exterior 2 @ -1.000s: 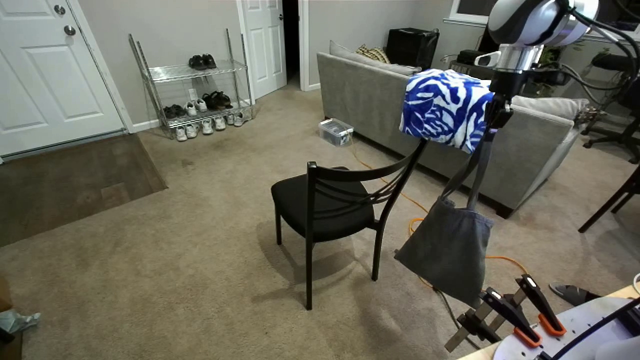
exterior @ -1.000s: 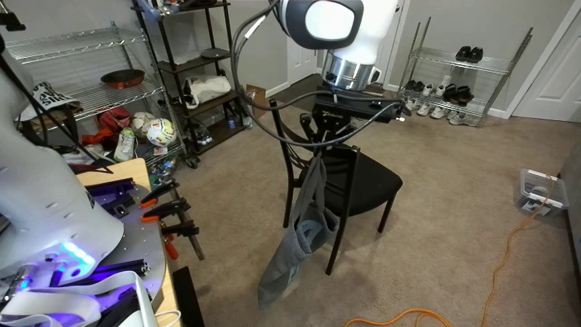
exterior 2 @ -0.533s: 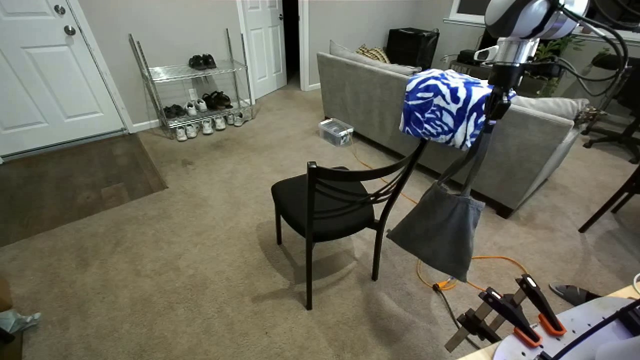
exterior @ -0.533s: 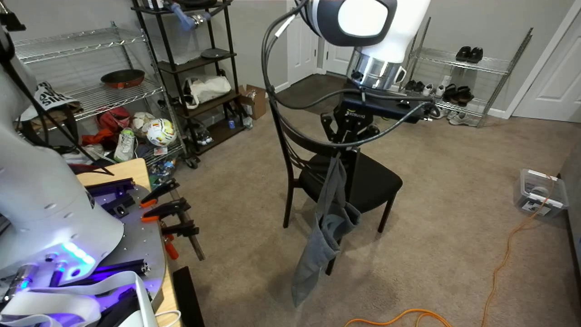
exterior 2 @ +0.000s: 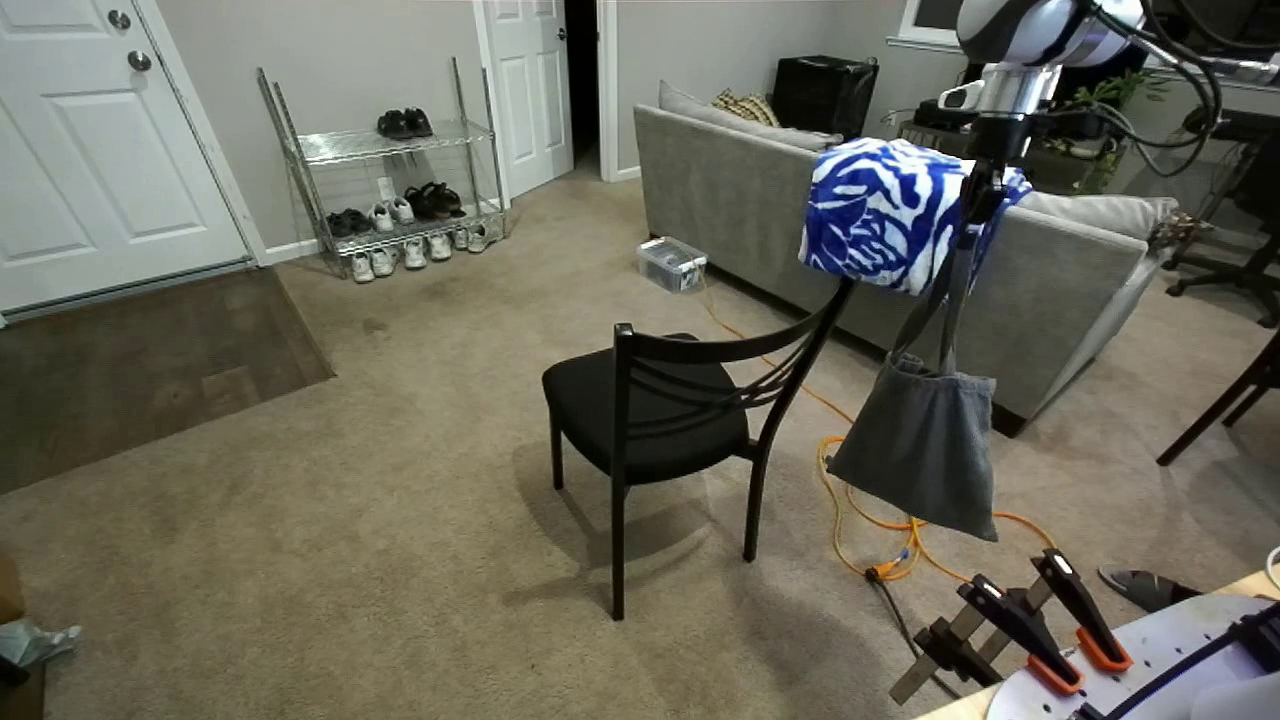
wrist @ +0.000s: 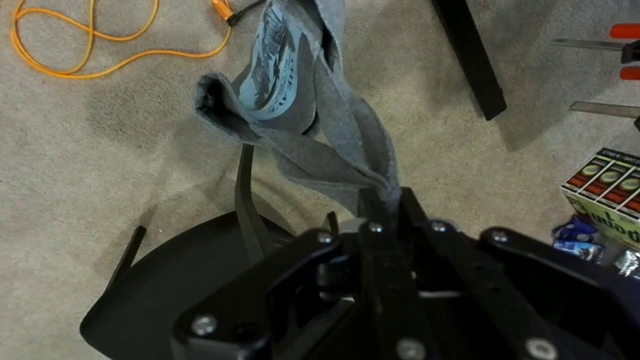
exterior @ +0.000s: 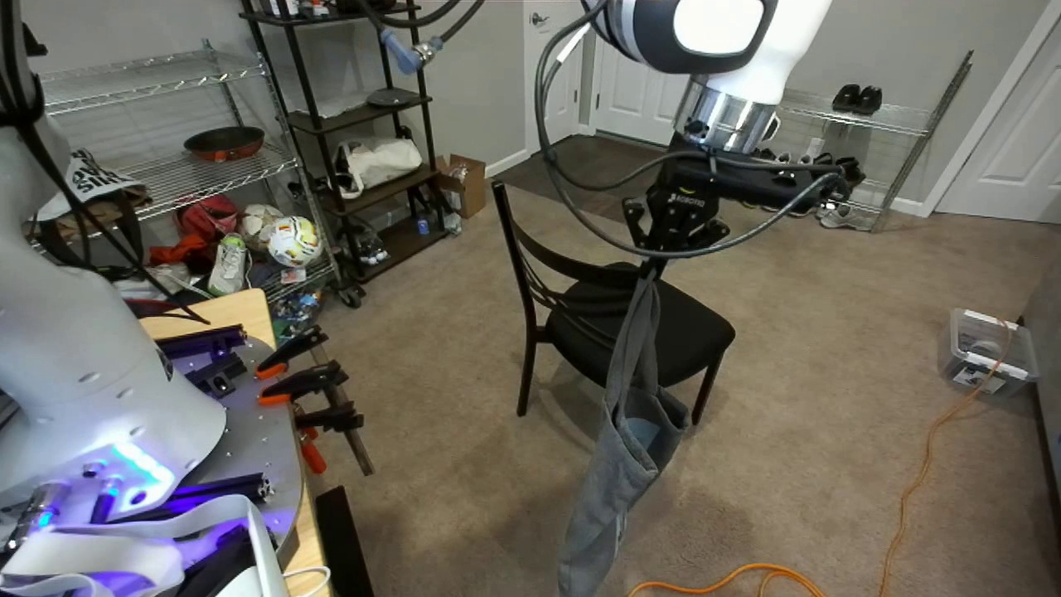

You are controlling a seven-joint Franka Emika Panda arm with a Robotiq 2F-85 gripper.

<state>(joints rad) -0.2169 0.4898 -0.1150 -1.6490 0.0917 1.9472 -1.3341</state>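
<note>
My gripper (exterior: 652,267) is shut on the straps of a grey cloth bag (exterior: 617,485), which hangs below it in both exterior views. In the wrist view the straps (wrist: 345,145) run up between the fingertips, and a pale blue print shows on the bag (wrist: 280,70). A black chair (exterior 2: 665,415) stands close by; the bag (exterior 2: 920,445) hangs beside its backrest, apart from it in that exterior view. Seen from the wrist, the chair seat (wrist: 195,285) lies below and left of the gripper (wrist: 392,200).
A grey sofa (exterior 2: 730,190) carries a blue and white cloth (exterior 2: 880,215). An orange cord (exterior 2: 840,520) lies on the carpet near clamps (exterior 2: 1020,620) at the table edge. Shelves (exterior: 166,166), a shoe rack (exterior 2: 400,150) and a clear bin (exterior: 986,352) stand farther off.
In an exterior view my gripper and the bag have moved right across the chair's backrest. In another exterior view the gripper shifts slightly left and up while the bag swings. The grip stays shut.
</note>
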